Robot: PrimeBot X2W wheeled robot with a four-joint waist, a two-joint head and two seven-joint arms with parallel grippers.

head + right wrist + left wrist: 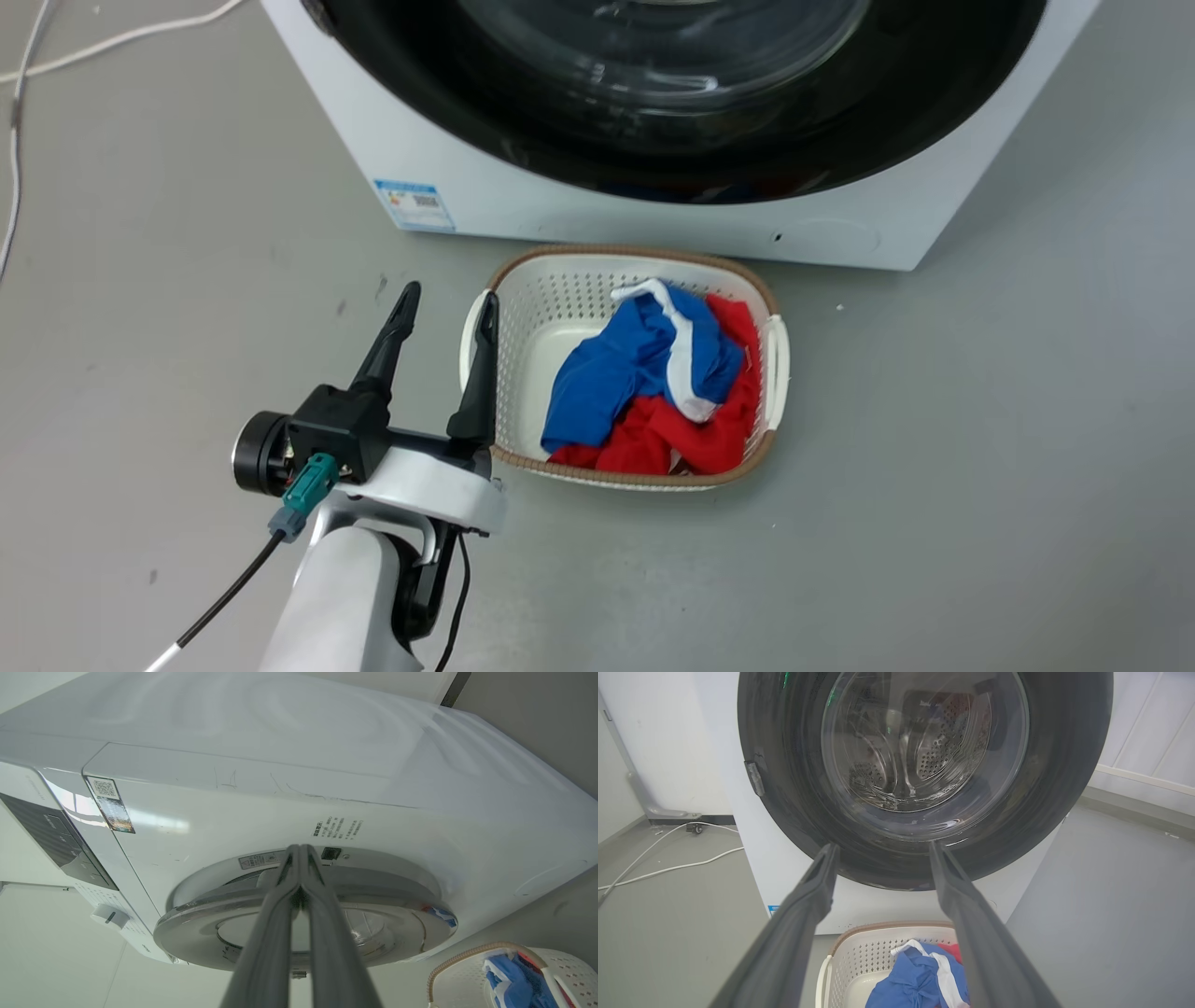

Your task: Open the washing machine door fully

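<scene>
The washing machine is a white box at the top of the head view. Its door is a glossy black disc with a clear glass bowl. In the left wrist view the door faces me, the steel drum showing through the glass. My left gripper hangs open and empty above the floor, short of the machine; its fingers frame the door's lower rim. My right gripper is shut, its tips at the door's far rim beside a dark latch slot. There the door stands slightly off the white front.
A white perforated basket with blue and red clothes sits on the grey floor just before the machine, right of my left gripper. It also shows as the basket and the basket. White cables trail on the floor at the left.
</scene>
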